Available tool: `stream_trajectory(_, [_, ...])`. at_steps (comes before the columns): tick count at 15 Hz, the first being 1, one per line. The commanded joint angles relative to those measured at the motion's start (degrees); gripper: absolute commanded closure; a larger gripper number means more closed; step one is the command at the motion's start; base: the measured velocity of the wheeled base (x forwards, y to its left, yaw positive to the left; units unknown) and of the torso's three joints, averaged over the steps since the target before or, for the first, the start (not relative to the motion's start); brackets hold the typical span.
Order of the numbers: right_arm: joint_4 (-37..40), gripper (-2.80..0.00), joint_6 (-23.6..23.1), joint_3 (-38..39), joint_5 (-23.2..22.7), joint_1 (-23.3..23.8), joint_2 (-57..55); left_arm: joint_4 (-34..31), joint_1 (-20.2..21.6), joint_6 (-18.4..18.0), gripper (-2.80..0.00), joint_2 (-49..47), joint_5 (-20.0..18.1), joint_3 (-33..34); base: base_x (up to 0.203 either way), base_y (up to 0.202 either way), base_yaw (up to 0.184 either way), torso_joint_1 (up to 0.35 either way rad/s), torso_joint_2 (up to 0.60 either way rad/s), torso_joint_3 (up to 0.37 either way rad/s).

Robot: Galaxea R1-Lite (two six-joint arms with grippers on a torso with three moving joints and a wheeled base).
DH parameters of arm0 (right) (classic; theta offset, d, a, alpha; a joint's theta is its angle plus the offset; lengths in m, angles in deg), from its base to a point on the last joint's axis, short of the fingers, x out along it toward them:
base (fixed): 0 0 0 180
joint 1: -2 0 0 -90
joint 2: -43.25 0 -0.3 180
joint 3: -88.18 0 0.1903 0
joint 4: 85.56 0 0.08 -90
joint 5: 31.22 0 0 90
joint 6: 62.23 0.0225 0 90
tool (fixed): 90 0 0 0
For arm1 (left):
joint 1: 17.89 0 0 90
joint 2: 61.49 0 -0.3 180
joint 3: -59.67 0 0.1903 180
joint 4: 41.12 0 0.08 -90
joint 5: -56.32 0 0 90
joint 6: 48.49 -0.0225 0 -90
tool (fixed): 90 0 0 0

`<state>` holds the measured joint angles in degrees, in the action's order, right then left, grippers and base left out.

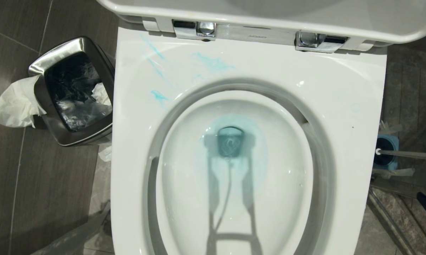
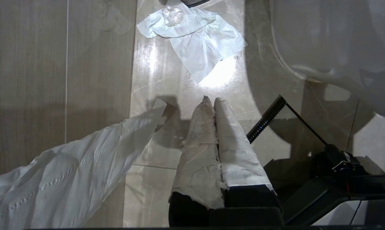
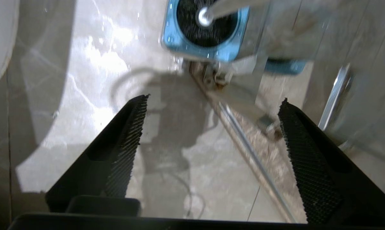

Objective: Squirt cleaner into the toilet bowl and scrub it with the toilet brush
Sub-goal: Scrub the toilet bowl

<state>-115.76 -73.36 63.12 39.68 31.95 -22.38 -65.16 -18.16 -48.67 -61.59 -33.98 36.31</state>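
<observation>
The white toilet bowl (image 1: 340,117) fills the head view with its lid raised. Teal cleaner (image 1: 248,156) tints the porcelain round the drain, and pale streaks of it mark the back rim. To the bowl's right the toilet brush (image 1: 407,154) stands in its blue holder (image 1: 388,156) on the floor. In the right wrist view my right gripper (image 3: 214,98) hangs open and empty over the floor, short of the holder (image 3: 234,48) and the toilet brush (image 3: 205,16). My left gripper (image 2: 212,99), its fingers wrapped in white paper, is shut on nothing above the floor beside the toilet.
A steel waste bin (image 1: 46,63) with tissue hanging over it stands left of the toilet. A tissue (image 2: 199,41) lies on the floor ahead of the left gripper. A glass panel's metal floor rail (image 3: 256,159) runs past the holder.
</observation>
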Motion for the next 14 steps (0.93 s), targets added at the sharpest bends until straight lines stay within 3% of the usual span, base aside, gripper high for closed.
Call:
stream_trajectory(1, [-2.33,-2.80,-0.03,-0.25,-0.80,0.89,-1.71,-0.02,0.00,0.01,0.00,0.01,-0.05,0.09,0.000,0.000,0.000,0.000,0.00,0.000])
stream_trajectory(14, [-11.64,-2.80,-0.15,-6.28,-1.95,0.89,-9.69,-0.02,0.00,0.01,0.00,0.01,0.03,0.09,0.000,0.000,0.000,0.000,0.00,0.000])
